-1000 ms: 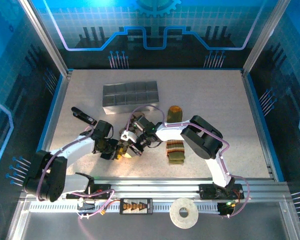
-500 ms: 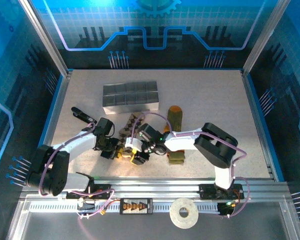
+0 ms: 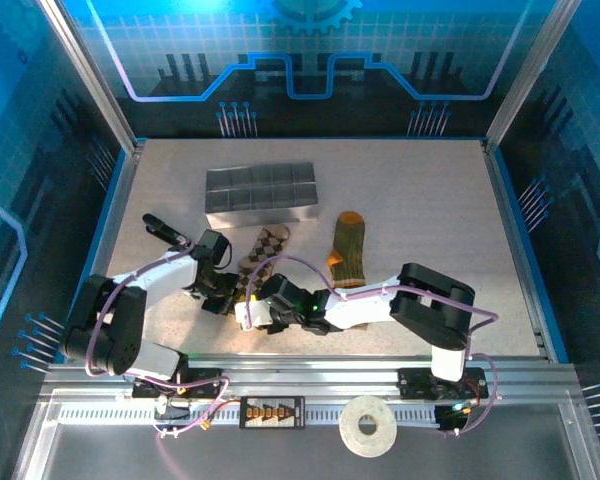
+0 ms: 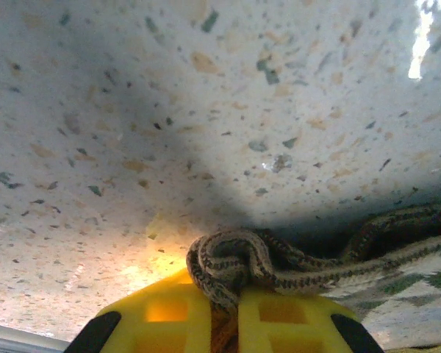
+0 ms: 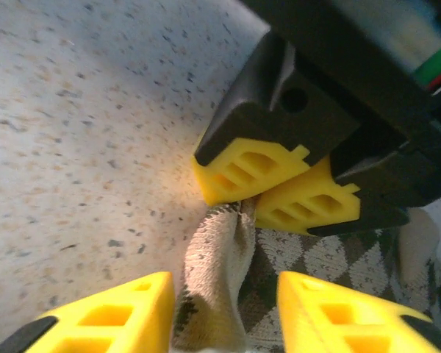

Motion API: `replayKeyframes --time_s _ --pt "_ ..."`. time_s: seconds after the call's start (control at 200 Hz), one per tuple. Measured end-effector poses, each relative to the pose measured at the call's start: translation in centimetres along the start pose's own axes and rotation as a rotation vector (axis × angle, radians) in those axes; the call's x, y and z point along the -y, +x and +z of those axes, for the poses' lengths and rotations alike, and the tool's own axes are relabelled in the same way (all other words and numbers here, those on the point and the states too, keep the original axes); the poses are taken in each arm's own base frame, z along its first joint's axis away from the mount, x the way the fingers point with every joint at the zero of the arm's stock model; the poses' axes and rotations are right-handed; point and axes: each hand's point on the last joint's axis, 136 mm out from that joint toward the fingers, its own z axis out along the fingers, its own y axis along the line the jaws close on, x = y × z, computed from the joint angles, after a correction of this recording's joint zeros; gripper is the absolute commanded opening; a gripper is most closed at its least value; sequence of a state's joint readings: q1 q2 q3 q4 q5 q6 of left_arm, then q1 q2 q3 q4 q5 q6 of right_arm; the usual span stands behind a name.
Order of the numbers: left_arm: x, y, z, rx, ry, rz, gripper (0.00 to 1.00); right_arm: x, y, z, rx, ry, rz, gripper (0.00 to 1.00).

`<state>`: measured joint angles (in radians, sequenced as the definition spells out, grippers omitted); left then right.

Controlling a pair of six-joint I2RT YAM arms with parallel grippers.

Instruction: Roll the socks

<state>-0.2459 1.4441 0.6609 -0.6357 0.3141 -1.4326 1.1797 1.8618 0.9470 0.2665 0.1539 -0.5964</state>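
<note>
We see the left gripper [image 4: 220, 296] pinched tight on the cuff of the beige-brown argyle knitted sock [image 3: 267, 243], flat on the speckled table [image 3: 410, 200]. The right gripper [image 5: 224, 288] stands spread astride that cuff. The olive green, orange-toed knitted sock [image 3: 348, 255] lies near; a grey divided tray [image 3: 260, 190] sits beyond.

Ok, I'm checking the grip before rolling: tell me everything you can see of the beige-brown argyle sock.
The beige-brown knitted sock with argyle diamonds lies mostly flat on the speckled tabletop, far end pointing toward the grey divided tray. Its near edge is bunched and lifted into a fold, pinched by the shut left gripper. The right gripper straddles that fold, jaws open.
</note>
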Motion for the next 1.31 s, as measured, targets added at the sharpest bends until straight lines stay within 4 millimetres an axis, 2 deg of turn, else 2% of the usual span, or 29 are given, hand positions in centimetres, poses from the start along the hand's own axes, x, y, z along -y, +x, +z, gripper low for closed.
replayKeyframes --time_s 0.25,0.36,0.445,0.61,0.765,0.866,1.061,1.306 --pt "0.0 0.0 0.0 -0.010 -0.007 0.009 0.03 -0.7 0.9 1.5 -0.052 -0.037 0.013 0.18" --pt "0.0 -0.1 -0.1 -0.013 -0.007 0.008 0.05 -0.7 0.8 1.7 -0.066 -0.056 0.060 0.06" --pt "0.1 -0.1 -0.2 -0.012 -0.003 0.007 0.19 -0.6 0.9 1.6 -0.066 -0.098 0.136 0.00" --pt "0.1 -0.4 -1.3 0.016 0.033 0.028 0.47 -0.3 1.0 1.8 -0.021 -0.244 0.339 0.00" --pt "0.1 -0.8 -3.1 0.055 0.087 0.033 0.60 -0.1 1.0 2.0 0.018 -0.381 0.522 0.00" --pt "-0.2 -0.7 -3.8 0.070 0.109 0.046 0.60 0.4 0.9 2.3 0.037 -0.449 0.621 0.00" --pt "-0.3 0.4 -3.9 0.038 0.159 0.093 0.53 0.5 1.1 2.5 0.053 -0.573 0.781 0.00" --pt "0.2 1.1 -2.2 -0.007 0.185 0.138 0.51 0.6 1.3 2.5 0.072 -0.679 0.910 0.00"
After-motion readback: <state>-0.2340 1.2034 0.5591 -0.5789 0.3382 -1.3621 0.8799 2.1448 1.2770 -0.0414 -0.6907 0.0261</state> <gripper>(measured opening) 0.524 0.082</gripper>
